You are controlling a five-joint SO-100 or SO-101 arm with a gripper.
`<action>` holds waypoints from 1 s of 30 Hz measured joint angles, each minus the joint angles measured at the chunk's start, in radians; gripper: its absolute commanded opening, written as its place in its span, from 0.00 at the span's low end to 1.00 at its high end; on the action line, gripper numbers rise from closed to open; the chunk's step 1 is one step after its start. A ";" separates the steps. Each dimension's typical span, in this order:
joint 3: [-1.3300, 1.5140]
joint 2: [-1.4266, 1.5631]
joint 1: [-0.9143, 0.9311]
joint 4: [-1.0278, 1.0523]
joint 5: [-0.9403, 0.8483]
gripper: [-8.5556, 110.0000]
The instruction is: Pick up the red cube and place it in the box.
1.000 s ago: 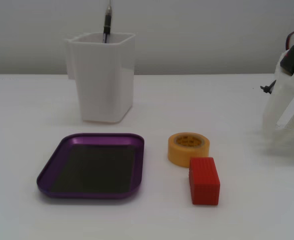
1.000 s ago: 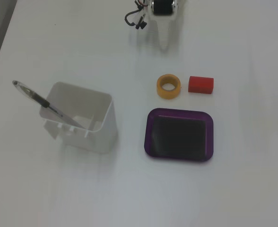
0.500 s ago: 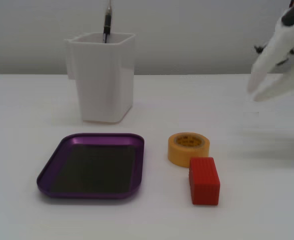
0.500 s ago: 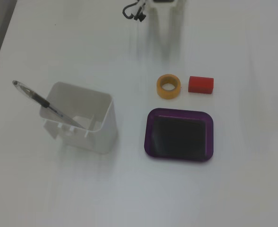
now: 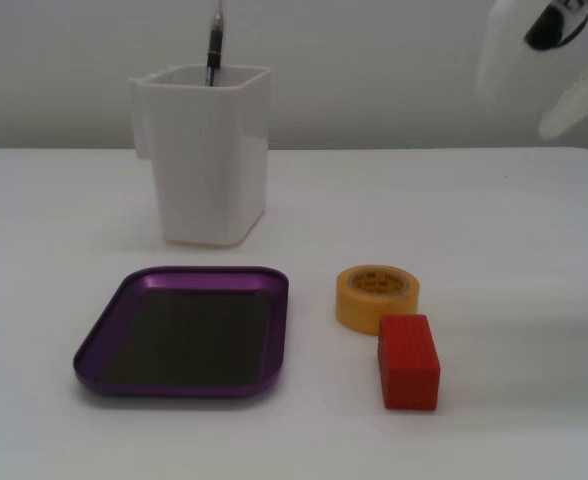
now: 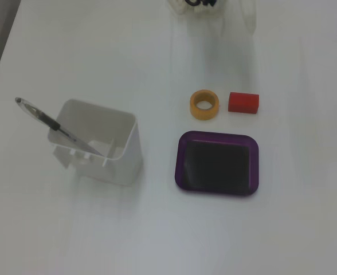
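Observation:
The red cube [image 5: 409, 362] lies on the white table right of the box and is close to the yellow tape roll behind it; it also shows in another fixed view [image 6: 243, 102]. The box [image 5: 104, 340] is a shallow purple tray with a dark floor, and it is empty in both fixed views [image 6: 183, 172]. The white gripper [image 5: 564, 90] is a blur at the top right, high above the table and far from the cube. In the other fixed view the gripper [image 6: 211, 10] shows only partly at the top edge. Its jaws cannot be made out.
A yellow tape roll [image 5: 376, 296] lies flat next to the cube and shows in both fixed views [image 6: 204, 105]. A tall white square cup [image 5: 206, 160] with a pen [image 5: 214, 45] in it stands behind the box [image 6: 102, 143].

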 measured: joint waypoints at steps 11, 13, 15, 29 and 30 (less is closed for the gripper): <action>-0.425 -0.759 -0.023 0.110 0.092 0.26; -0.448 -0.810 -0.021 0.112 0.092 0.27; -0.457 -0.845 -0.018 0.112 0.092 0.28; -0.462 -0.974 0.077 0.072 0.091 0.28; -0.462 -0.986 0.077 0.072 0.091 0.28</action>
